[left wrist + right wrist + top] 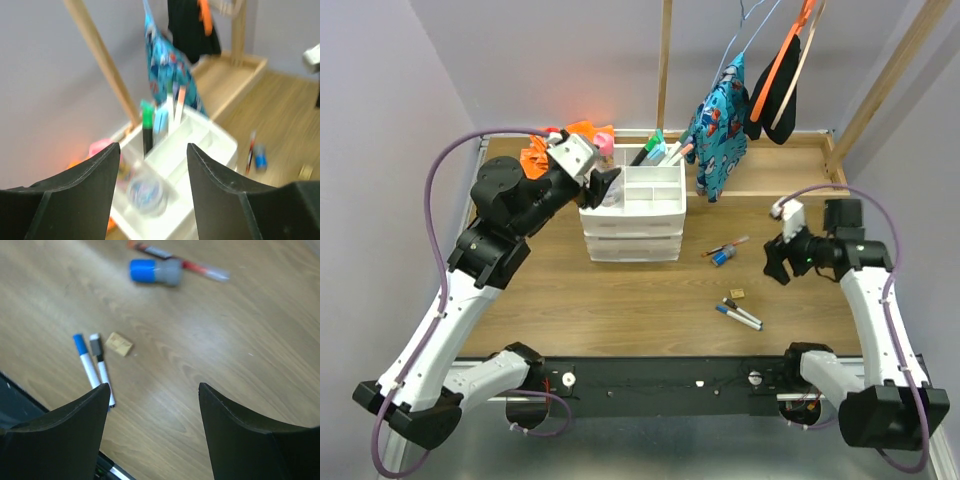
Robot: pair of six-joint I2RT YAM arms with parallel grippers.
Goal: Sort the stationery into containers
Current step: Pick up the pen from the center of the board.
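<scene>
Item 1, containers: a white drawer unit [632, 228] is standing mid-counter, its divided top tray facing up.
- A clear jar [146, 192] is lying in a compartment at the tray's left end.
- A green-black highlighter [147, 129] and thin white markers [665, 152] are standing upright in the rear compartments.

Item 2, left pincer [606, 182]: it is hovering over the tray's left end. The jaws are standing apart with nothing between them, and the jar is sitting below the gap, untouched.

Item 3, right pincer [777, 264]: it is hanging above the right part of the counter [620, 300]. It is released and empty, with bare wood showing between its fingers [65, 440].

Item 4, loose stationery, all lying flat on the counter right of the unit:
- A blue highlighter [155, 271] is lying just beside a thin red marker [192, 265].
- Nearer the arm bases, a tan block [119, 344] is lying close to a blue-capped marker [86, 362].
- A dark-capped marker [101, 367] is lying side by side with the blue-capped one.

Item 5, other: an orange cloth [535, 155] is lying at the rear left, and a blue patterned garment [720, 130] is hanging behind the unit.
</scene>
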